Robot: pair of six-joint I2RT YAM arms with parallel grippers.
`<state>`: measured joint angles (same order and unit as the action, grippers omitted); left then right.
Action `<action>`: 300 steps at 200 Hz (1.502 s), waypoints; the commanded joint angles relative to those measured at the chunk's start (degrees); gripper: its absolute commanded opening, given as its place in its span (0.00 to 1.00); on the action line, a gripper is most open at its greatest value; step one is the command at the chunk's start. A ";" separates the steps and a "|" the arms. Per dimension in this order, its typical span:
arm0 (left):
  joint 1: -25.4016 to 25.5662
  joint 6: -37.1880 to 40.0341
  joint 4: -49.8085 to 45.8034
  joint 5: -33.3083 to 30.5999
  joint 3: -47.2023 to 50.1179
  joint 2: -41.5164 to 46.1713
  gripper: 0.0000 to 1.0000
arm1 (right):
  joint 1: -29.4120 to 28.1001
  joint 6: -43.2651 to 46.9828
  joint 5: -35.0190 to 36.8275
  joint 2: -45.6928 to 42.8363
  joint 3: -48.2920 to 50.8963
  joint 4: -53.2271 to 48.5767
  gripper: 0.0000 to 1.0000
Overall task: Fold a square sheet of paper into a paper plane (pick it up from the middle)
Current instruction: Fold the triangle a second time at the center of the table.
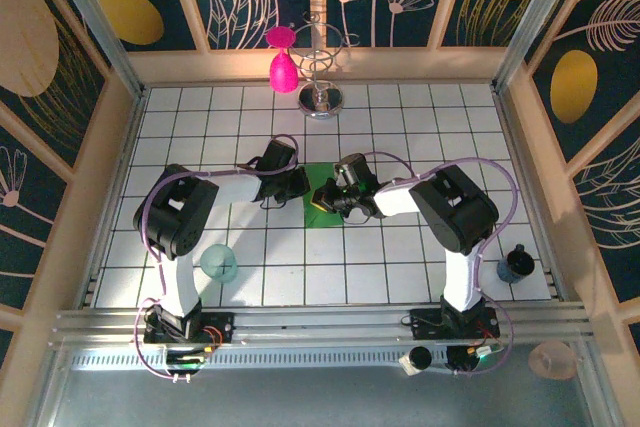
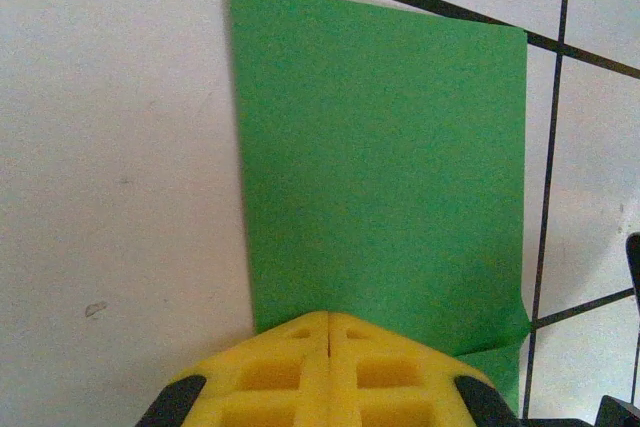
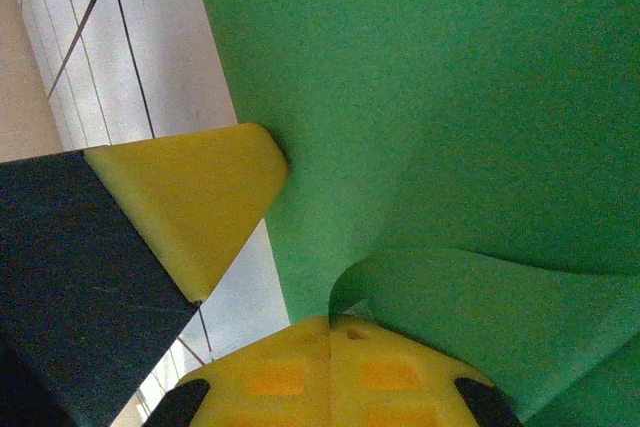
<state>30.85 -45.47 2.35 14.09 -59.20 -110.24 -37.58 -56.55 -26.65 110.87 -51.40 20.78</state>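
Note:
The square sheet of paper (image 1: 322, 211) is bright green and lies folded into a rectangle (image 2: 380, 157) on the white tiles between both grippers. My left gripper (image 2: 328, 317) is shut, with its yellow tip resting on the near edge of the flat paper. In the right wrist view one of its fingers (image 3: 195, 202) touches the paper's left edge. My right gripper (image 3: 330, 321) is shut, and a lifted flap of the sheet (image 3: 480, 297) curls up from the seam between its fingers. A small corner (image 2: 500, 347) sticks out at the lower right of the rectangle.
A pink teardrop-shaped object (image 1: 283, 69) hangs by a wire stand (image 1: 323, 97) at the back. A translucent teal cup (image 1: 219, 262) stands near the left arm's base. A small dark object (image 1: 516, 265) sits at the right edge. Wooden walls ring the floor.

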 commanded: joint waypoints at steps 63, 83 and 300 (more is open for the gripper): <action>-0.33 0.21 -2.37 -1.28 1.53 1.29 0.04 | 0.23 -1.18 1.17 0.87 -1.30 -1.71 0.01; -0.27 0.21 -2.38 -1.41 1.46 1.01 0.04 | 0.12 -0.97 1.25 -0.26 -1.06 -1.40 0.01; -0.34 0.30 -2.09 -1.06 1.80 1.17 0.04 | -0.74 -0.43 1.86 1.06 -2.82 -5.28 0.02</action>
<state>30.85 -45.47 2.48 13.63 -58.67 -109.89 -37.89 -57.34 -25.41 110.43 -52.45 17.93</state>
